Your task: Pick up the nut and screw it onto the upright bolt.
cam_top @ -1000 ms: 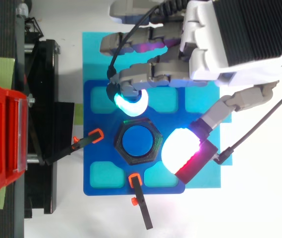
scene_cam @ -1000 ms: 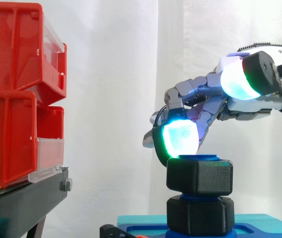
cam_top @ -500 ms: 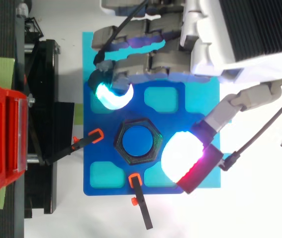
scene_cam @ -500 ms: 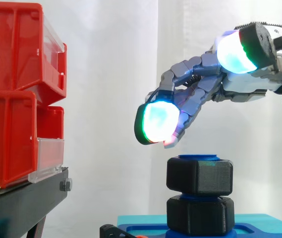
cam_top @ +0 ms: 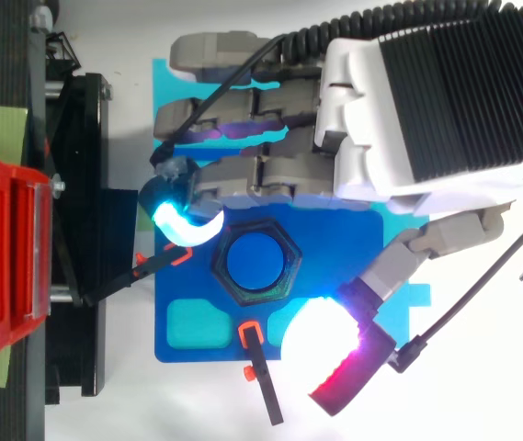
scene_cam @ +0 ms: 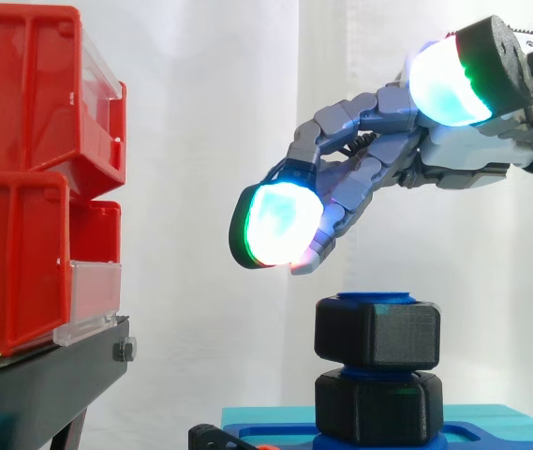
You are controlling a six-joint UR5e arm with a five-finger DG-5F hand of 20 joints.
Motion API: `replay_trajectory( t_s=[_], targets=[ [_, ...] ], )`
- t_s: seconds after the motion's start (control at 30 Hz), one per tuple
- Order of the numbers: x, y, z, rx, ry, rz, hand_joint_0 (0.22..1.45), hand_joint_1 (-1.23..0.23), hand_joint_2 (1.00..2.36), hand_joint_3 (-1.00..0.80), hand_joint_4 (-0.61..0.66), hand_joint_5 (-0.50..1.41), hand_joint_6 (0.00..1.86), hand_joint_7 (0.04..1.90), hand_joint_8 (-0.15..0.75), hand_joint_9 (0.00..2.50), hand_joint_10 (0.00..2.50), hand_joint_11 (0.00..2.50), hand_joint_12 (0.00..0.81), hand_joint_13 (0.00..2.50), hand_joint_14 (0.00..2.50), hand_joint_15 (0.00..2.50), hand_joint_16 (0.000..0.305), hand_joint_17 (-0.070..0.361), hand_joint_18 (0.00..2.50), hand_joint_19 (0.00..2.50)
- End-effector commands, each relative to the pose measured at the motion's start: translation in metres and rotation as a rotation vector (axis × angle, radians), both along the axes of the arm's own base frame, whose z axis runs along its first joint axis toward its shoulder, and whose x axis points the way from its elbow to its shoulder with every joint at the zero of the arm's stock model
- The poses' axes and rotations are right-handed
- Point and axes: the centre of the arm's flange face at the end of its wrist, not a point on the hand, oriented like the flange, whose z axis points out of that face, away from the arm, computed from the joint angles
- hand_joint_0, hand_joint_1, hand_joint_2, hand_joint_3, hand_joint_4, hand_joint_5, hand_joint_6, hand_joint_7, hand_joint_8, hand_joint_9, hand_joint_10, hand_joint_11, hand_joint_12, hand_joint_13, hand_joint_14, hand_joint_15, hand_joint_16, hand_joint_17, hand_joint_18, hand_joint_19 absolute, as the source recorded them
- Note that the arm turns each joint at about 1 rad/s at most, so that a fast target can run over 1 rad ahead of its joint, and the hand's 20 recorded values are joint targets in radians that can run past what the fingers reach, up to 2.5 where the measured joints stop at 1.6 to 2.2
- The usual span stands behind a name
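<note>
Up at the top of the blue bolt (cam_top: 254, 261), the black nut (scene_cam: 377, 334) sits threaded on, with another black hex piece (scene_cam: 378, 405) under it. The hand (scene_cam: 378, 173) hovers above, not touching, fingers loosely spread, holding nothing.

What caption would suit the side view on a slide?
Robot's open hand hovers above the black nut sitting atop the blue upright bolt, red bins at left.

Bright and evenly lit, softly, against the white curtain (scene_cam: 210, 187); barely any shadows. Glaring to blank white at one glowing pad (cam_top: 321, 335) from above. Dim beneath the black stand (scene_cam: 51, 384).
</note>
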Motion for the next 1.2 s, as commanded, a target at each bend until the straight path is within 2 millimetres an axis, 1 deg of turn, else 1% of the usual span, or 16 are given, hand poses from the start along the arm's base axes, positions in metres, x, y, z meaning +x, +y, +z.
replay_trajectory(
  t_s=[0.0, 0.03, 0.2, 0.7, 1.03, 1.17],
  targets=[
    [-0.003, 0.002, -0.011, 0.001, 0.012, 0.000, 0.47, -0.18, 1.00, -0.50, 0.25, -0.13, 0.50, 0.71, 0.253, 0.72, 0.00, 0.00, 0.290, 0.34, 0.00, 0.00, 0.032, 0.072, 0.00, 0.00],
    [-0.004, 0.003, -0.016, 0.001, 0.008, -0.001, 0.47, -0.17, 1.00, -0.50, 0.25, -0.13, 0.50, 0.71, 0.253, 0.72, 0.00, 0.00, 0.291, 0.34, 0.00, 0.00, 0.032, 0.072, 0.00, 0.00],
    [-0.001, 0.005, -0.020, 0.008, -0.029, -0.001, 0.47, -0.17, 1.00, -0.50, 0.25, -0.13, 0.50, 0.71, 0.251, 0.71, 0.00, 0.00, 0.291, 0.33, 0.00, 0.00, 0.032, 0.072, 0.00, 0.00],
    [-0.004, 0.006, -0.022, 0.006, -0.002, 0.000, 0.48, -0.18, 1.00, -0.50, 0.26, -0.13, 0.50, 0.78, 0.271, 0.76, 0.00, 0.00, 0.291, 0.35, 0.00, 0.00, 0.030, 0.068, 0.02, 0.00],
    [-0.007, 0.002, -0.025, 0.005, 0.026, -0.004, 0.48, -0.18, 1.00, -0.50, 0.27, -0.12, 0.50, 0.80, 0.274, 0.77, 0.00, 0.00, 0.291, 0.36, 0.00, 0.00, 0.030, 0.067, 0.03, 0.00],
    [-0.007, 0.000, -0.025, 0.005, 0.026, -0.007, 0.48, -0.18, 1.00, -0.50, 0.29, -0.11, 0.50, 0.85, 0.274, 0.77, 0.00, 0.00, 0.290, 0.36, 0.00, 0.00, 0.029, 0.066, 0.03, 0.00]
  ],
)
